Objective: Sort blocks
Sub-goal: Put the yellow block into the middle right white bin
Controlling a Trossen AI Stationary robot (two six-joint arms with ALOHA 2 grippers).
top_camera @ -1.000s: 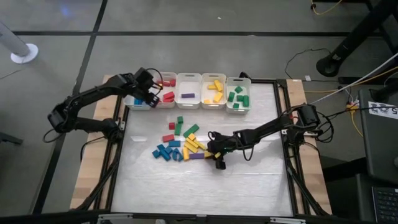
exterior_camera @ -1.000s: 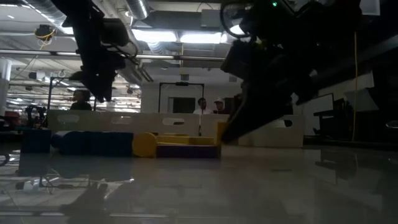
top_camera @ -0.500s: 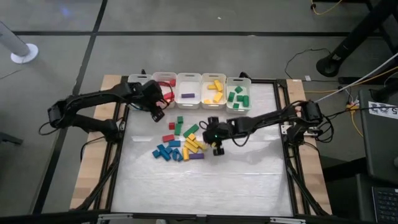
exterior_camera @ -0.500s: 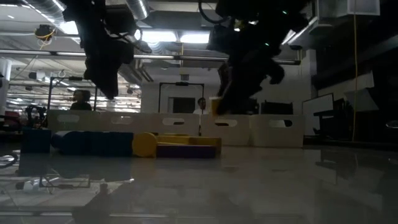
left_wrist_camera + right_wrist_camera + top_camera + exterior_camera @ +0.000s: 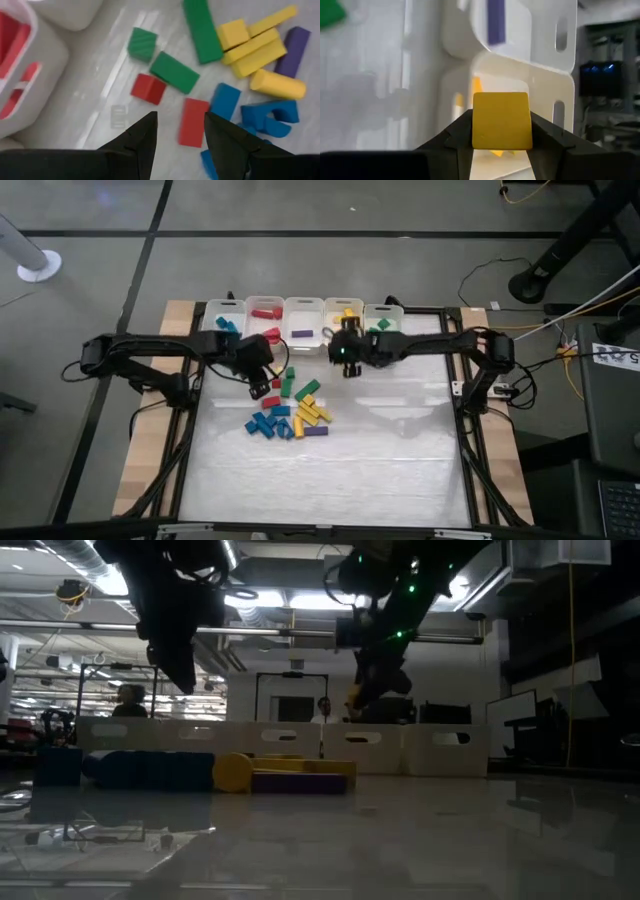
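The right gripper is hanging above the front edge of the yellow bin and is pinching a yellow block between its two fingers. In the right wrist view the block is sitting square in the jaws, with the yellow bin right behind it and the purple bin beside that one.

The left gripper is hovering over the table at the far-left side of the loose pile — its fingers are standing apart and are holding nothing. Seen from the left wrist, a red cube and a red bar are lying just beyond the fingertips, with green blocks next to them and yellow bars and blue pieces farther on. The red bin is near, at the side.

The other blocks are lying partly in the pile at the middle of the table, partly in the row of white bins at the far edge.
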